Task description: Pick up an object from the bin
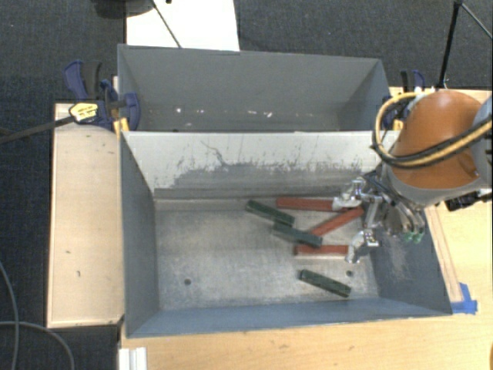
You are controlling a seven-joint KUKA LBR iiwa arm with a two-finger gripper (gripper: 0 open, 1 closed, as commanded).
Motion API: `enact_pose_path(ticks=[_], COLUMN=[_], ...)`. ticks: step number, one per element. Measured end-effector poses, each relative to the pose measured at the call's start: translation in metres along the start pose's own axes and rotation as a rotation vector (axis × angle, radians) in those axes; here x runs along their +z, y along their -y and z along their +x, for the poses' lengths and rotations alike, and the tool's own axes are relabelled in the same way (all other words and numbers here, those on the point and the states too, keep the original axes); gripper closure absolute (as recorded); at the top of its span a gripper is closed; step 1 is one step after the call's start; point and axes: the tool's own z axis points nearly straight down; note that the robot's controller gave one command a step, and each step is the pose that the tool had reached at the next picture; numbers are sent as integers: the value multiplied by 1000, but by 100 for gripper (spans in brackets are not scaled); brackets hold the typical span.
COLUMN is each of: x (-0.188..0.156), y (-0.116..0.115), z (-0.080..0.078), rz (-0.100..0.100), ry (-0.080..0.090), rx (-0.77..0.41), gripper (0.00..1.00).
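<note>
My gripper (354,226) hangs over the right part of the bin floor with its fingers spread apart, one fingertip (344,200) at the back and one (362,247) toward the front. Between them lies the right end of a tilted red-brown stick (331,225). A second red-brown stick (306,203) lies along the back wall, and a third (331,250) lies flat just below. Dark green sticks cross them: one (269,212) at the back left, one (298,237) in the middle. Nothing is lifted.
Another dark green stick (324,283) lies alone near the bin's front right. The left half of the bin floor is bare metal. The arm with its orange cover comes in over the right rim.
</note>
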Motion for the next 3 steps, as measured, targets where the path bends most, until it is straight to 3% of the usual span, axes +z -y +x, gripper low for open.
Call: enact_pose_path(ticks=[1, 2, 3], x=[91, 91, -96], y=[-19, -19, -19], z=[-13, -13, -5], rz=[-2, -2, -1], ry=[-6, -6, 1], rx=[-99, -100, -61], gripper=[100, 100, 100])
